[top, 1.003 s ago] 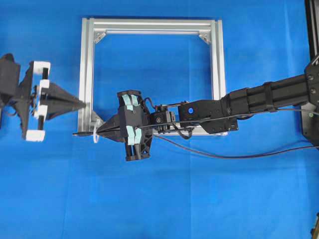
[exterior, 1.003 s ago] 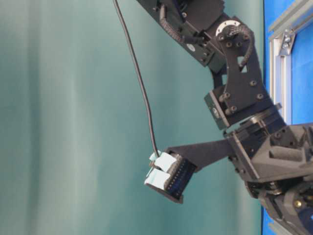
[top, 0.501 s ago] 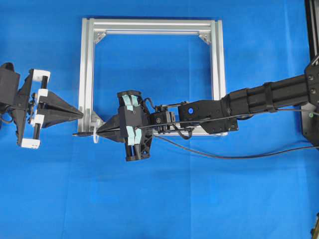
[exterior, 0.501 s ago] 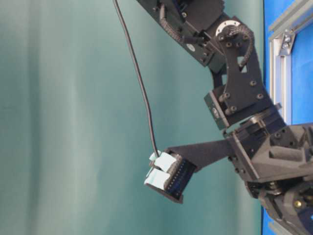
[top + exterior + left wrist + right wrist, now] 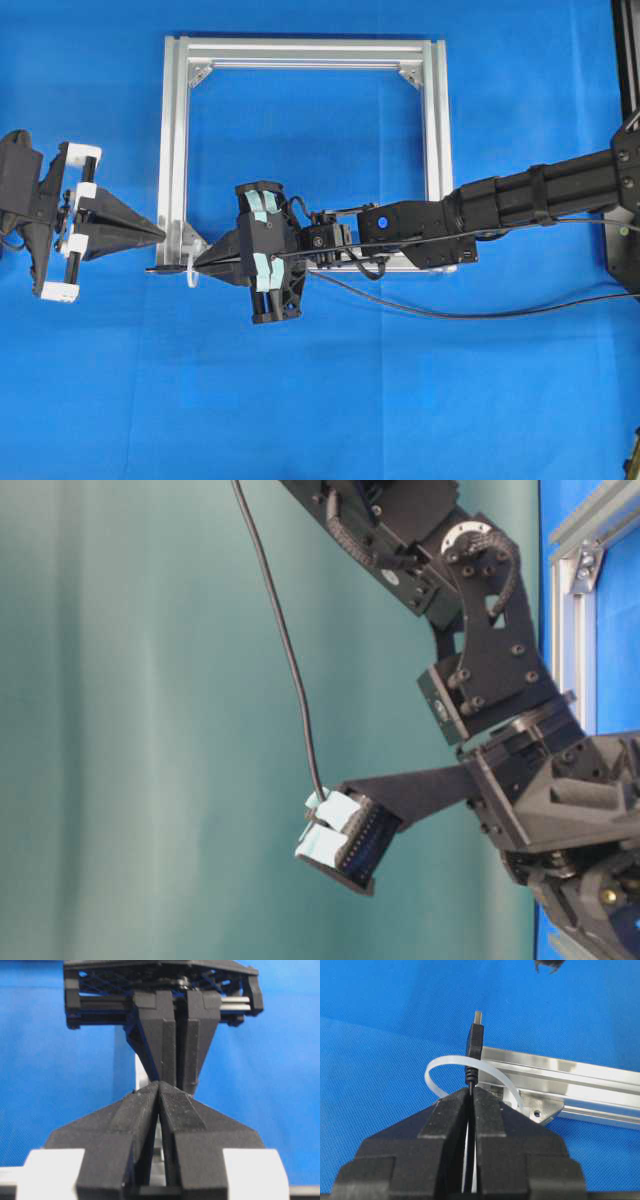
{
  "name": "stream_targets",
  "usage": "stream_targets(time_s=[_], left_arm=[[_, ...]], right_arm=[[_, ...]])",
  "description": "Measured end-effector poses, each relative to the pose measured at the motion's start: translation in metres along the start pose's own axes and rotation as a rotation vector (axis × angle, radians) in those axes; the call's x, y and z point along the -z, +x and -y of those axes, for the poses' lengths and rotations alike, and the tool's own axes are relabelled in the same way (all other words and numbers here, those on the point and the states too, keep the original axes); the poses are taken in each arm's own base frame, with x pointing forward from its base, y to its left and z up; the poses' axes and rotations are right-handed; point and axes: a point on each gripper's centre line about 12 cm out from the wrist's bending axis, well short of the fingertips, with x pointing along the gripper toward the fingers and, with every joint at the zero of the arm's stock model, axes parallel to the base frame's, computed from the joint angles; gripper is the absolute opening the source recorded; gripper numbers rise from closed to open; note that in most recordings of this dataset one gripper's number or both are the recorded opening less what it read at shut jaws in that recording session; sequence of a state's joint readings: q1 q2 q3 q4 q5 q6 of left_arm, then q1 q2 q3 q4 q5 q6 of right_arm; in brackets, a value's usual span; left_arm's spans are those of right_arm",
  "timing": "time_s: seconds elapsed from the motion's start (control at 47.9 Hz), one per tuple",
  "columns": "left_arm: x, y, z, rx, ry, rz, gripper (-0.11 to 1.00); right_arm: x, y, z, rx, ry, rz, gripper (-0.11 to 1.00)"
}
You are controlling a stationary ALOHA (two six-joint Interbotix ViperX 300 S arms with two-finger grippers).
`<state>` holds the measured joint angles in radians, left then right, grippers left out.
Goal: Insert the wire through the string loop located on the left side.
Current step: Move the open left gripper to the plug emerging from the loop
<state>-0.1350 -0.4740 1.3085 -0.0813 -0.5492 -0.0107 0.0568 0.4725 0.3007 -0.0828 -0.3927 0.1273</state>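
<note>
My right gripper [image 5: 198, 266] is shut on the wire [image 5: 470, 1082] just behind its black plug [image 5: 475, 1040]. The grey metal tip [image 5: 152, 270] points left. The white string loop [image 5: 436, 1066] stands at the frame's near-left corner [image 5: 190, 272]. The plug crosses the loop's band and its tip lies beyond it. Whether it runs inside the loop I cannot tell. My left gripper [image 5: 162, 232] is shut and empty, with its tips [image 5: 159, 1085] facing the right gripper, just left of the frame and a little behind the plug tip.
The silver aluminium frame [image 5: 300, 50] lies flat on the blue cloth, and my right arm [image 5: 520, 195] reaches across its front rail. Slack wire [image 5: 450, 313] trails right over the cloth. A black upright [image 5: 626, 60] stands at the right edge.
My left gripper has shifted toward the front and turned, so its tips now sit closer to the plug tip. The right gripper and the wire have not moved.
</note>
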Motion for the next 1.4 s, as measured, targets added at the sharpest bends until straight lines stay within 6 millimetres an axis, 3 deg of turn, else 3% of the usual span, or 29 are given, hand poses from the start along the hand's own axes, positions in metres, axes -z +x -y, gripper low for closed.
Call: stream_targets(time_s=[0.063,0.125,0.334,0.439,0.836,1.274,1.4], left_arm=[[0.0,0.0,0.003,0.011,0.002,-0.002,0.02],[0.0,-0.001,0.005,0.021,0.006,-0.004,0.12],[-0.001,-0.003,0.011,0.048,0.013,0.003,0.74],[-0.001,-0.003,0.012,0.052,0.012,0.0,0.92],[0.004,-0.001,0.013,0.052,0.01,-0.038,0.91],[0.051,0.032,0.012,0.03,0.008,-0.27,0.9],[0.053,0.034,0.012,0.029,0.011,-0.282,0.9]], right_arm=[[0.001,0.0,-0.001,-0.001,-0.001,-0.002,-0.1],[0.001,0.0,-0.001,-0.001,-0.001,-0.002,-0.1],[0.0,0.0,-0.001,-0.001,-0.001,0.0,-0.1],[0.001,0.0,-0.001,-0.001,-0.001,-0.002,-0.1],[0.001,0.0,-0.001,-0.001,-0.001,-0.002,-0.1],[0.0,0.0,0.0,0.0,0.0,0.0,-0.1],[0.0,0.0,-0.001,-0.001,-0.001,0.0,-0.1]])
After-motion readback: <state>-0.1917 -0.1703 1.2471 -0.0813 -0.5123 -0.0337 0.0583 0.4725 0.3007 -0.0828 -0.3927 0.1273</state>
